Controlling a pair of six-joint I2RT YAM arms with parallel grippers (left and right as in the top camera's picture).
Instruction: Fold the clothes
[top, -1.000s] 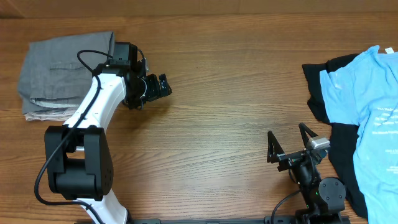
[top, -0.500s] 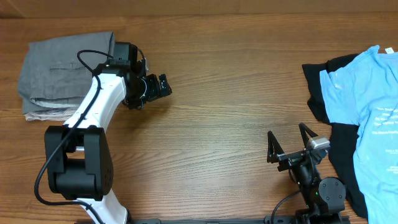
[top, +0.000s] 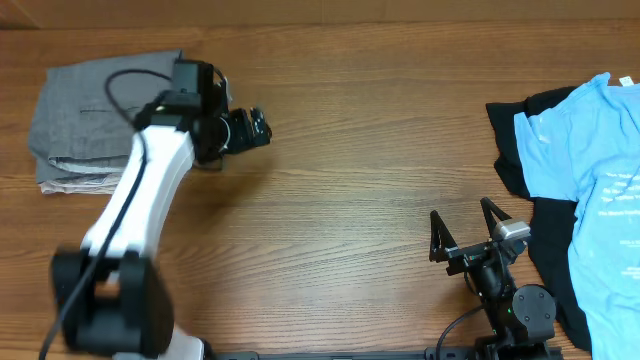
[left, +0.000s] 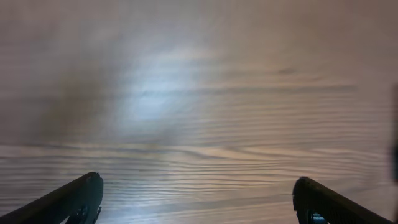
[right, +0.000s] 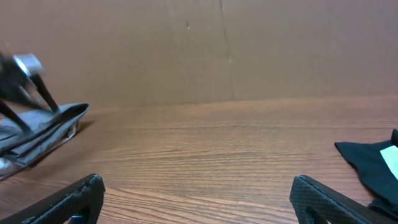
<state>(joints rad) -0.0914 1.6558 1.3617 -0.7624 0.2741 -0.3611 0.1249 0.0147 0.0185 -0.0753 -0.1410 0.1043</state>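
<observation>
**While both arms hang free, the clothes lie at opposite ends of the worktop**

Where the overhead view reaches its far-left corner, the grey shorts (top: 90, 115) lie folded in a flat pile, with a paler layer showing along the near edge. The left arm (top: 150, 190), blurred in this view, crosses just beside the pile's right edge. The left fingers (top: 262, 125) are spread wide and hold nothing, out past the pile over bare wood. At the right edge a light-blue T-shirt (top: 590, 170) lies spread on top of a black garment (top: 520, 150), and both run out of the picture. The right fingers (top: 437, 232) stand released and empty near the front edge, just left of the black cloth and not touching it.

Between the two heaps the worktop (top: 360, 150) is brown wood with grain running left to right, and only the arms stand on it. The left wrist camera shows that wood blurred between its two fingers (left: 74, 196). The right wrist camera looks across the surface to a plain brown wall (right: 217, 50), with the shorts low at the left and a black corner at the right.
</observation>
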